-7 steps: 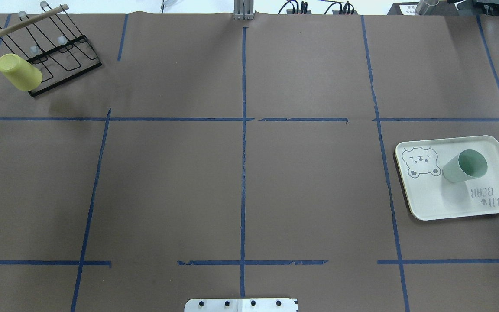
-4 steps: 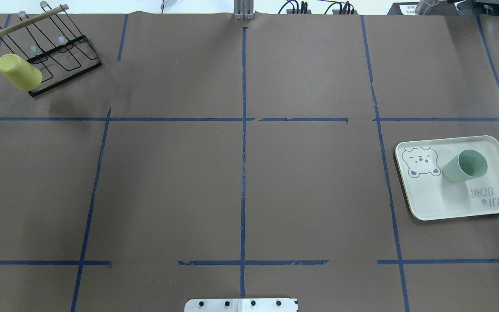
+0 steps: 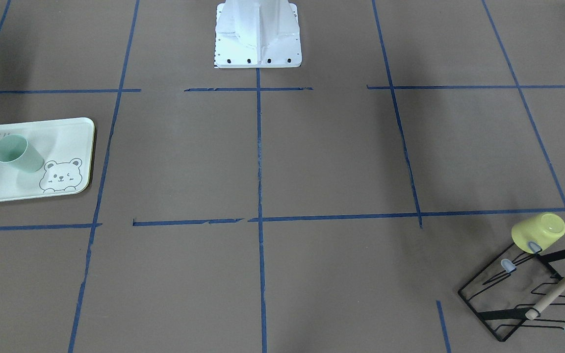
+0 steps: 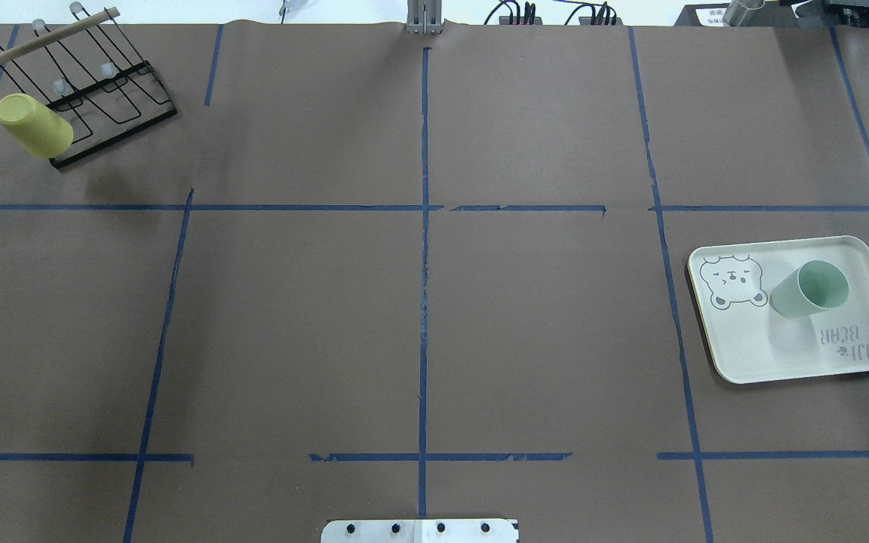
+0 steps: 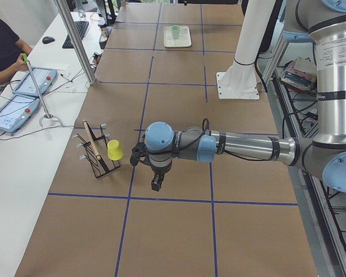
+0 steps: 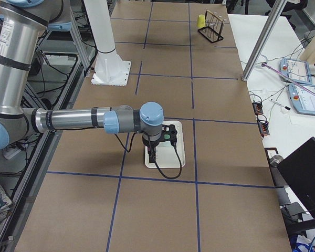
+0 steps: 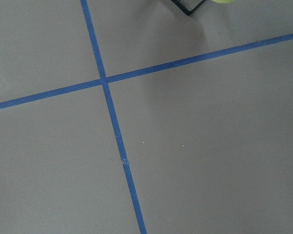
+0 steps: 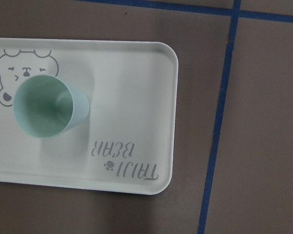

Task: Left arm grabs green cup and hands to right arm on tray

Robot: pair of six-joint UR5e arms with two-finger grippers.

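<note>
Small pale mint-green plastic tumbler, the green cup (image 4: 812, 289), stands upright, mouth up, on the pale cream-green rectangular bear-print tray (image 4: 751, 347), between the bear drawing and the lettering; tray sits on the robot's right side of the brown paper-covered table with blue tape lines (image 4: 291, 324); judged from that, the placing looks done.

Silver-grey jointed right arm (image 6: 73, 119) reaches out over the tray, right gripper (image 6: 153, 153) above it with nothing visibly in it; its wrist view looks straight down into the cup, so probably parked over the drop spot; whether the fingers are spread or pressed together, cannot tell.

Silver-grey left arm (image 5: 242, 147) stretches high over bare table near the rack; left gripper (image 5: 155, 183) hangs apart from everything; finger state cannot tell.

Yellow-green plastic cup (image 4: 35, 126) is hung upside down on a peg of the black wire rack with wooden rod (image 4: 108, 81), far left corner; a distractor, well apart from the tray.

Counts: one green cup; one yellow-green cup; one tray; one rack; two arms.
</note>
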